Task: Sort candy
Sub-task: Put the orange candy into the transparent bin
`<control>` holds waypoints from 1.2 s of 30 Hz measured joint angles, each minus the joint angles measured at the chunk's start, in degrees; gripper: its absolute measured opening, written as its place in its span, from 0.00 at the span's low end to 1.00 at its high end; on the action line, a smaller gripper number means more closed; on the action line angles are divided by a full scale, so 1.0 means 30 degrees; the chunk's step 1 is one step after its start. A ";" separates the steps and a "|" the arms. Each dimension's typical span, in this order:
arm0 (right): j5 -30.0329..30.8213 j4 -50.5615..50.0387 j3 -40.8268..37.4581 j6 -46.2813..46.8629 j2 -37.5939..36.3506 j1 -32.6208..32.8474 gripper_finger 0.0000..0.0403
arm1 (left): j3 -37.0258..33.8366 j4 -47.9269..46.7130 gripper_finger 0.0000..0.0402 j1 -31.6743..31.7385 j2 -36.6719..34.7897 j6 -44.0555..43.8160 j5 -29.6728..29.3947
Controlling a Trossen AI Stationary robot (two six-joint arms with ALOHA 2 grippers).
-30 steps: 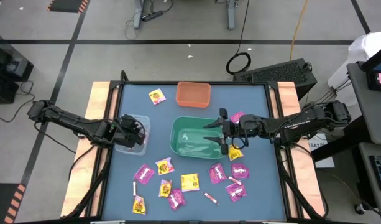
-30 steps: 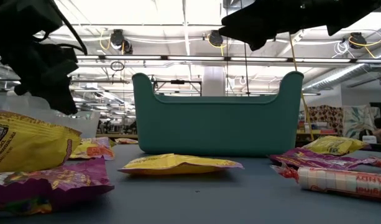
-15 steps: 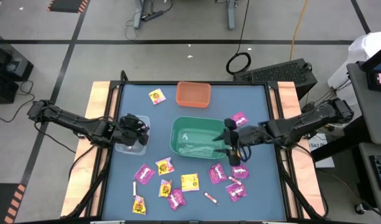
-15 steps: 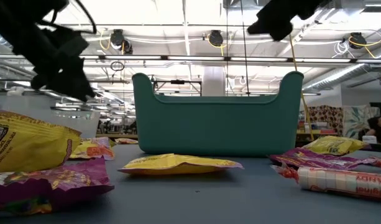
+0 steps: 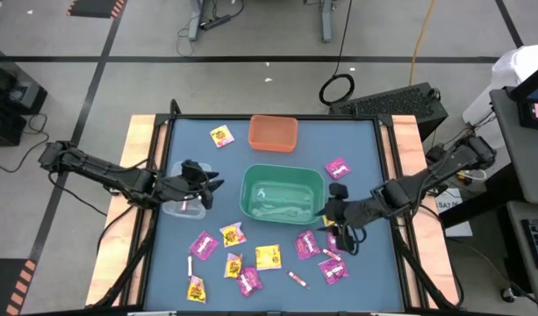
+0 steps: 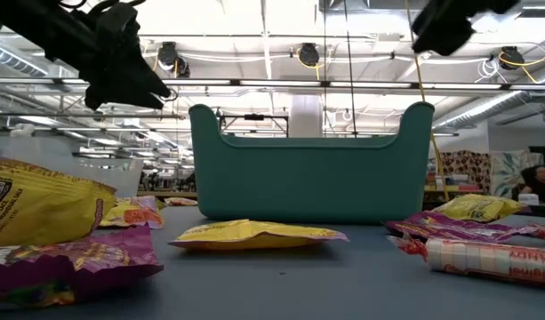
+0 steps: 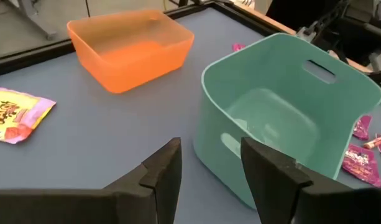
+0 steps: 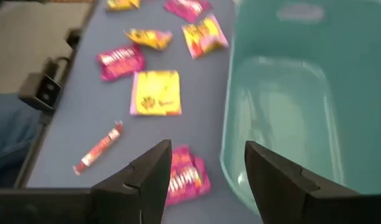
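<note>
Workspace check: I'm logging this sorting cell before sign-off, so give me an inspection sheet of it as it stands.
Surface: blue table, wooden side edges.
Job's things: candy scattered along the near side; single packets at and.
Clutter: green bin at centre, orange bin behind it, clear bin at left.
Grippers: left gripper open, empty, between clear and green bins; right gripper open, empty, over packets beside the green bin.
Cables: coiled cable on the floor.
Surroundings: open workshop, ceiling lights.

The high view looks straight down on the whole table (image 5: pixel 176 263); the low view sits at tabletop height, facing the green bin (image 6: pixel 309 169) (close up), which both wrist views also share.
</note>
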 joint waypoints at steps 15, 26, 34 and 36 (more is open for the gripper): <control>0.1022 -0.1912 -0.0943 0.8419 0.2399 0.4567 0.48 | 0.0015 0.0920 0.43 0.0000 0.0705 0.0858 0.0901; 0.0321 -0.0905 -0.0984 1.1369 0.7087 0.5264 0.48 | 0.0015 0.0677 0.43 -0.0013 0.1426 0.1052 0.2435; -0.0159 -0.0290 -0.0874 1.1806 0.8584 0.5663 0.48 | 0.0015 0.0692 0.43 -0.0672 0.1887 0.1494 0.2579; -0.0166 -0.0278 -0.0867 1.1806 0.8874 0.5767 0.48 | 0.0015 0.0679 0.43 -0.0874 0.1885 0.1486 0.2579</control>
